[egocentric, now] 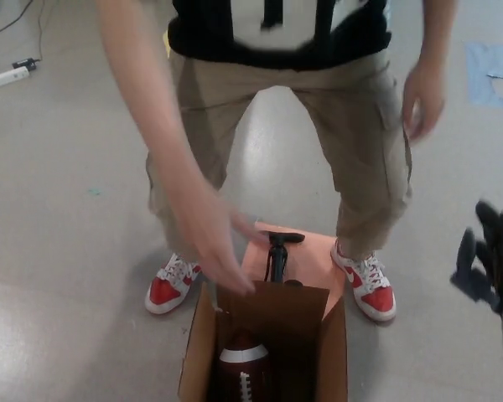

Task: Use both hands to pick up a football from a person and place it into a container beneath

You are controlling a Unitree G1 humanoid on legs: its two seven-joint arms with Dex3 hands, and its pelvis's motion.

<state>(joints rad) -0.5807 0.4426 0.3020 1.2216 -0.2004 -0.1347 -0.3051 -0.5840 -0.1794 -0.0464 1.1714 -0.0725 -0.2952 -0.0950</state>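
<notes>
Head view is showing the football (244, 373) lying in the cardboard box (335, 352); right robot hand (489, 260) is hovering spread, empty. Firm, slick-looking ball: gripping both sides seems best.

A lab or workshop floor — bare, glossy grey concrete (59, 251), a white power strip (7, 78) with trailing cable far left, blue tape patch (490, 74) far right — no furnishings visible.

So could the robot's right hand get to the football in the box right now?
Probably not easily: the person's hand hangs over the box holding the football, and the open right hand is off to the side.
</notes>
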